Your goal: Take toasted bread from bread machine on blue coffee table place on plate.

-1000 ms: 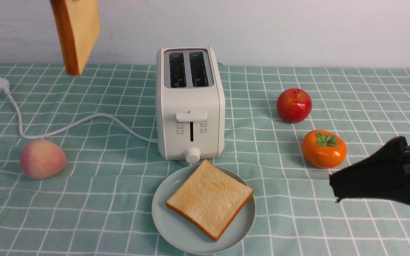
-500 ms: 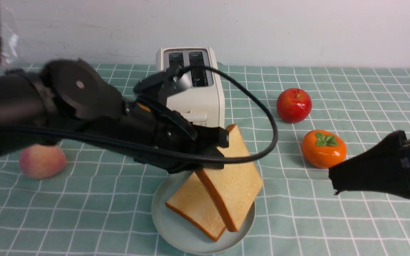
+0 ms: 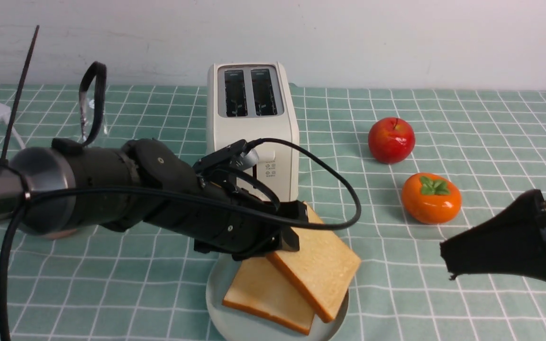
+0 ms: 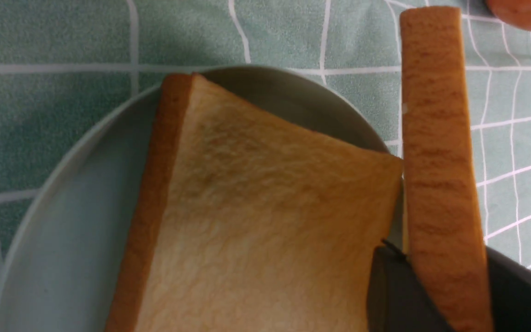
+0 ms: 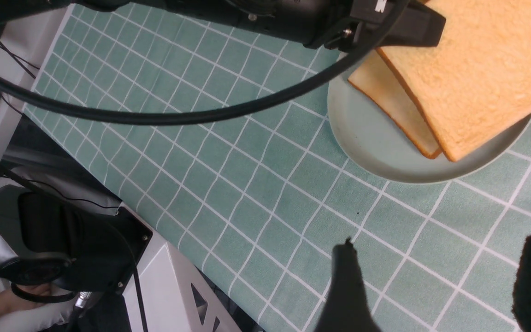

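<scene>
Toasted bread (image 3: 263, 293) flat on the plate (image 5: 376, 147), second slice (image 3: 320, 270) propped aslant over it, lower corner near the plate's rim, upper crust between the left gripper (image 3: 297, 226) fingers (image 4: 390, 295), pinching or slack, cannot tell. Likely light, stiff yet crumbly, dry enough not to slip; best taken gently by the crust edges, never across the soft face. Right gripper (image 5: 440, 295) well off the plate, fingers spread and empty; bread machine (image 3: 252, 128) just behind the plate, slots showing no bread.
</scene>
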You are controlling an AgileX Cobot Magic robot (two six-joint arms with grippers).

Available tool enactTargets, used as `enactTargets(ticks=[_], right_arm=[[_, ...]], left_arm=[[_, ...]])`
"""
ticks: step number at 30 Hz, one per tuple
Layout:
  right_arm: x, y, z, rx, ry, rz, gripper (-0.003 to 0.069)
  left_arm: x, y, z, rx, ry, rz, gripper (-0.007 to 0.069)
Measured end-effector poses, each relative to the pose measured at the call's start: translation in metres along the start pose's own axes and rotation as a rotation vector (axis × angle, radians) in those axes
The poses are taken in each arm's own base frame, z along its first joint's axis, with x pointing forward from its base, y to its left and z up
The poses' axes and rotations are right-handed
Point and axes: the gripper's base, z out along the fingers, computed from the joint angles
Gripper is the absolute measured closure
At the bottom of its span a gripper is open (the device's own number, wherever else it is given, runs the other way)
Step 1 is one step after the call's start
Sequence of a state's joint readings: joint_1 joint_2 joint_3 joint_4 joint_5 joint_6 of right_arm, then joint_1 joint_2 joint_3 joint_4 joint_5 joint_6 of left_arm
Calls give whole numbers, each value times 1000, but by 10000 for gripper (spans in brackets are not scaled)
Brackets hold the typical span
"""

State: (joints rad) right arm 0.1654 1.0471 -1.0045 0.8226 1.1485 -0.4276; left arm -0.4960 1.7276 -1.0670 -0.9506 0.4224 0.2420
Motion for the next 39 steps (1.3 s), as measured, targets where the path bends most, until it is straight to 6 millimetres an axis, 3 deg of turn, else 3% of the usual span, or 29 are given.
enactTargets(ticks=[2,5,8,9,10,12,14,15,16,18,22,29,31,32,35,39], right_arm=[[0,0,0,-1,2,0,194],[0,0,0,-1,2,0,194],[0,0,0,-2,1,0,194],[0,0,0,-2,1,1,195],[0,0,0,-2,1,1,195],[0,0,0,-5,5,1,195],[0,0,0,-3,2,1,195],[-2,0,0,4,-18,2,195],[-2,-1,0,8,-25,2,195],[-7,-3,0,32,-77,2,207],[-14,-8,-1,84,-152,-8,267],[-14,-26,-5,296,-144,-70,638],[-13,-29,-6,327,-137,-50,666],[-11,-33,-8,383,-126,-33,677],[-8,-34,-13,427,-141,-40,678],[14,-27,-32,502,-425,-127,678]], left_arm=[[-1,-3,-6,3,-12,25,328],[-5,-15,-37,2,-64,163,173],[-7,-19,-57,-6,-83,207,101],[-10,-18,-81,-26,-110,232,52],[-10,-18,-84,-28,-107,225,48],[-13,-10,-128,-89,-145,223,18],[-11,-7,-140,-112,-140,219,18],[-6,0,-168,-169,-137,204,30],[-5,0,-173,-173,-145,201,30],[9,4,-203,-222,-115,185,77],[26,-2,-222,-191,-143,191,153],[61,-8,-229,-3,-147,231,503],[66,-10,-231,9,-152,255,556],[73,-12,-236,23,-161,281,632],[80,-14,-244,32,-168,292,638],[110,-12,-263,39,-130,256,638]])
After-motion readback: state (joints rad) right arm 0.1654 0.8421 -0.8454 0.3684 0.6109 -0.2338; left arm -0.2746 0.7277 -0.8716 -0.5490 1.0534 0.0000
